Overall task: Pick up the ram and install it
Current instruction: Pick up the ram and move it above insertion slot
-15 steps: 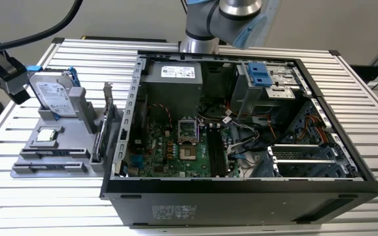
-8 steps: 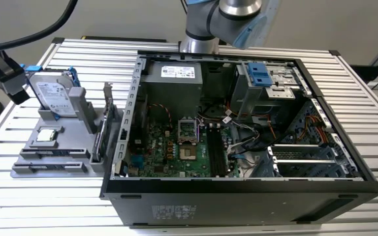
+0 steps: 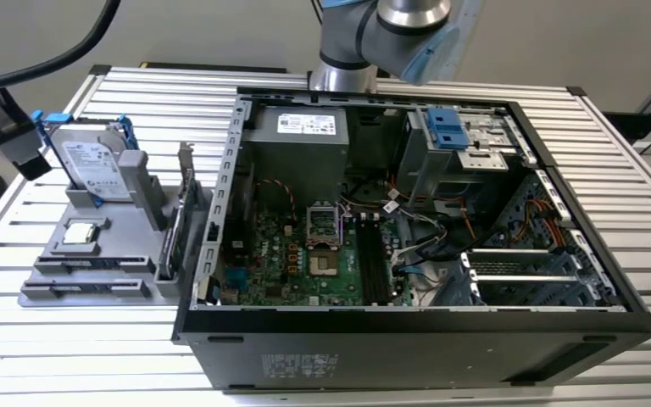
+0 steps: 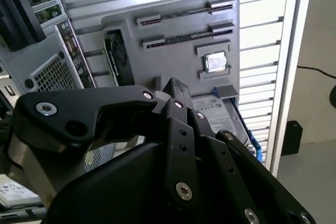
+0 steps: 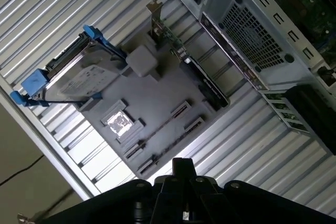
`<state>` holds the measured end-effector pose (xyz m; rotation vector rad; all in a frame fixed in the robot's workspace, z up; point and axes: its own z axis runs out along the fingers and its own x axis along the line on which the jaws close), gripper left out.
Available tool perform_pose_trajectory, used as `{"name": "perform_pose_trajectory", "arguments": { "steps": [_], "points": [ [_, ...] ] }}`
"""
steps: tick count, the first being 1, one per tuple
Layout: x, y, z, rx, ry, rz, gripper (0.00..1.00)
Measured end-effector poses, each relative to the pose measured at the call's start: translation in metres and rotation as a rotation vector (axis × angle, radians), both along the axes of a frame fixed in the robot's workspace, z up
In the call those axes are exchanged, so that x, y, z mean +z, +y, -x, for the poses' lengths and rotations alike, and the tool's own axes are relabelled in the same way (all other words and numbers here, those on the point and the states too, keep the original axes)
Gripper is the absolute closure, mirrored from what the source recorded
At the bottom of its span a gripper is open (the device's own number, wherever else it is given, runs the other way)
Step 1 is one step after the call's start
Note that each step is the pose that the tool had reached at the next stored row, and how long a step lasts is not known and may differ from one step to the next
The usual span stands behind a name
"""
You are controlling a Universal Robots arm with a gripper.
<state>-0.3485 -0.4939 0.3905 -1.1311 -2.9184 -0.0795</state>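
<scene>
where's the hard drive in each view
Exterior view: hard drive on the gray holder, exterior view's left.
Second wrist view: hard drive partly behind the claw.
First wrist view: hard drive at the holder's end.
Shared landmark: silver chip on the holder.

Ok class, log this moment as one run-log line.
ram: lying in gray tray, not picked up | gripper: over tray, clear of ram | PC case: open

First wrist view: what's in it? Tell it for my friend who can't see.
A gray holder tray on a slatted metal table carries the ram, a hard drive in a blue frame, a silver chip and an upright card. A computer case stands beside it, and the dark gripper hangs above.
</scene>
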Motion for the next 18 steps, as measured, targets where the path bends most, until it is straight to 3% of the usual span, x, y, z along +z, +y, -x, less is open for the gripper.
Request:
{"name": "perform_pose_trajectory", "arguments": {
  "steps": [18],
  "points": [
    [0.0,-0.0002,0.0,-0.154,0.0004,0.0,1.0]
  ]
}}
